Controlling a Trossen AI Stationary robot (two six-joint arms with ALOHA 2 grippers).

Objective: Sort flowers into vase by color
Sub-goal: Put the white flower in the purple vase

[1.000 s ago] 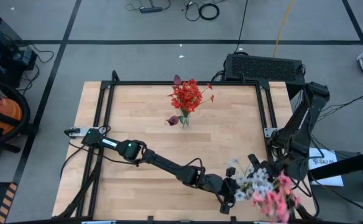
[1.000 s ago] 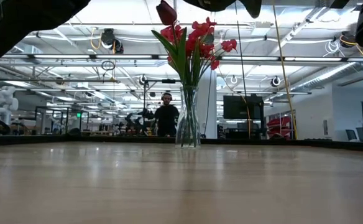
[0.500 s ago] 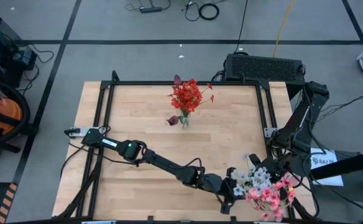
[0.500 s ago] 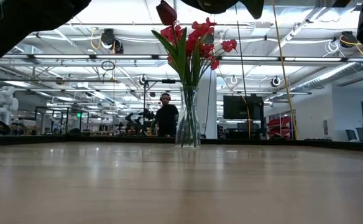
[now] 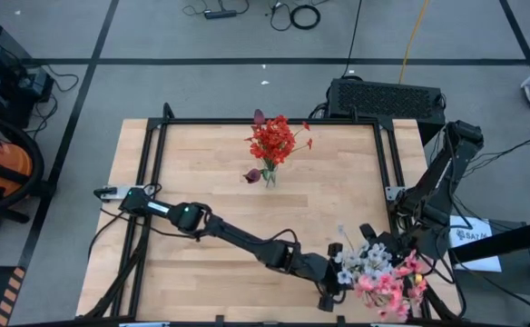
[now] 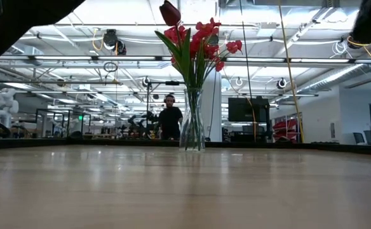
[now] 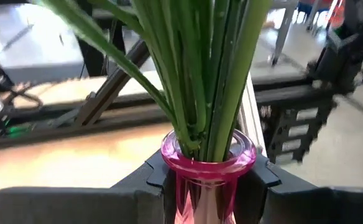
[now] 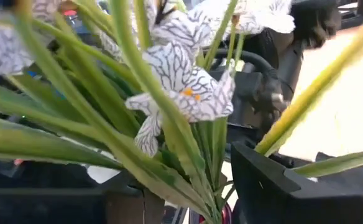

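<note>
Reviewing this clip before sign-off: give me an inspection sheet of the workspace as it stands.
Surface: wooden table, black frame.
Job's things: clear vase of red flowers at rear centre; pink vase with white flowers and pink flowers at the front right corner.
Clutter: nothing seen.
Grippers: left gripper shut on pink vase; right gripper among the stems, grip unclear.
Cables: loose on the floor behind the table.
Surroundings: person standing beyond the table.

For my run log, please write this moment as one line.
left claw: shut on pink vase | right claw: among white-pink flowers | red bouquet: in clear vase
</note>
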